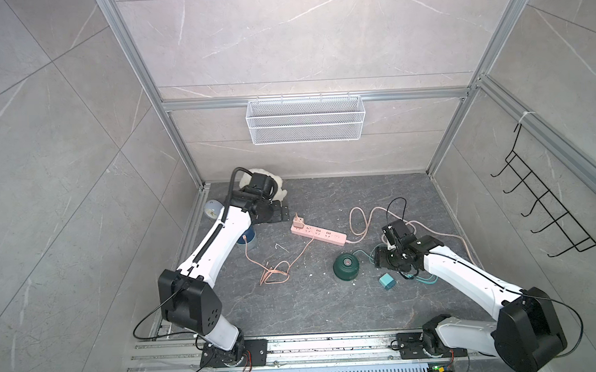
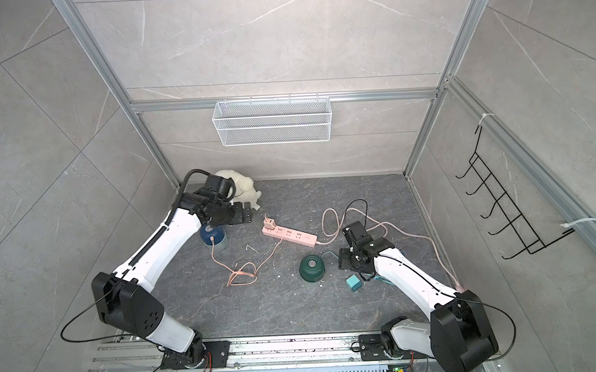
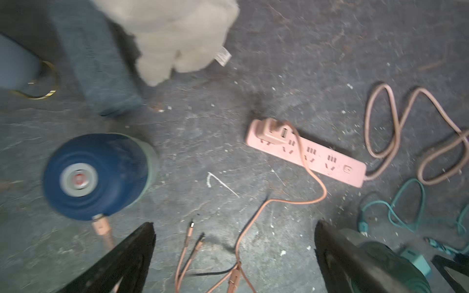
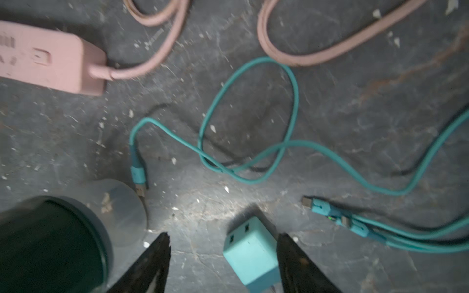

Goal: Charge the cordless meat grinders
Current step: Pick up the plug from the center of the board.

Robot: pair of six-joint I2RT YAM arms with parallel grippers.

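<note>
The navy grinder (image 3: 94, 175) sits outside my left gripper (image 3: 234, 224), beyond one finger. The pink cable (image 3: 294, 202) is seated in its side and the pink adapter (image 3: 275, 132) is in the power strip (image 3: 337, 167), so I judge it is charging. Those jaws are spread wide and empty. The green grinder (image 4: 50, 243) lies just outside my right gripper (image 4: 223, 235), whose jaws are also spread. They hover near the teal charger cube (image 4: 251, 253) without pinching it, and its teal cable (image 4: 291, 144) lies loose. The wall's mesh basket (image 1: 305, 136) looks empty.

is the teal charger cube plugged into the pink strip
Out: the teal charger cube lies on the tabletop, apart from the pink strip; only a pink adapter sits in it.
</note>
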